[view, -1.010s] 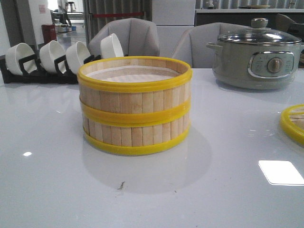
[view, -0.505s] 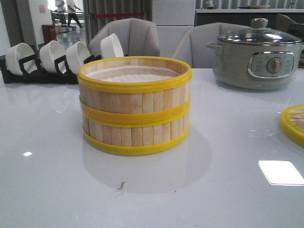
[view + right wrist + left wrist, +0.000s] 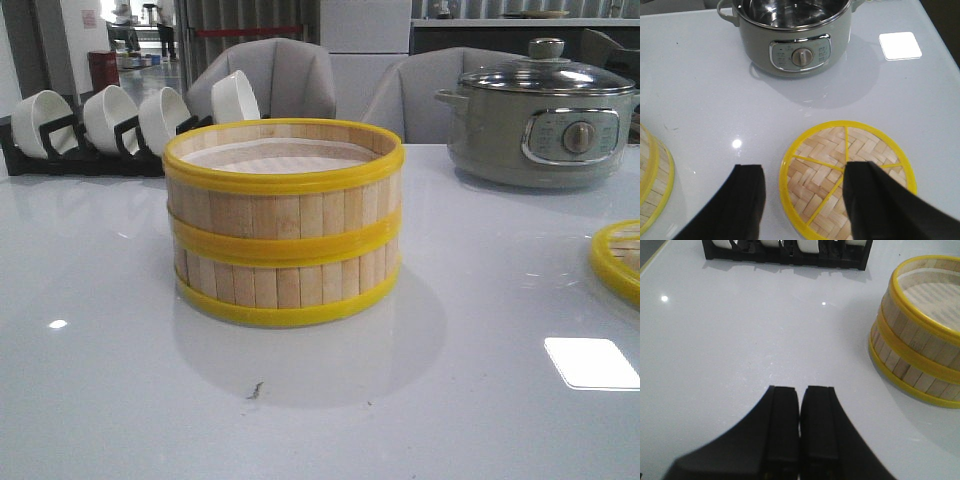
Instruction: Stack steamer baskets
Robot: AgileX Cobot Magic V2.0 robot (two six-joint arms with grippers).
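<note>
Nothing has shifted: two steamer baskets (image 3: 284, 222) remain stacked mid-surface. Left pincer (image 3: 800, 402) pressed together, empty; right pincer (image 3: 802, 192) spread above the woven lid (image 3: 847, 175) near the right edge.

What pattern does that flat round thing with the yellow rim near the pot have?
The flat woven bamboo lid shows a pale herringbone weave crossed by thin yellow ribs, clearest in the right wrist view.

Pale wood slats, yellow rims on steamer baskets (image 3: 284, 225); woven tan, yellow-rimmed lid (image 3: 847, 175); grey-green pot (image 3: 542, 125); white table (image 3: 100, 380).
</note>
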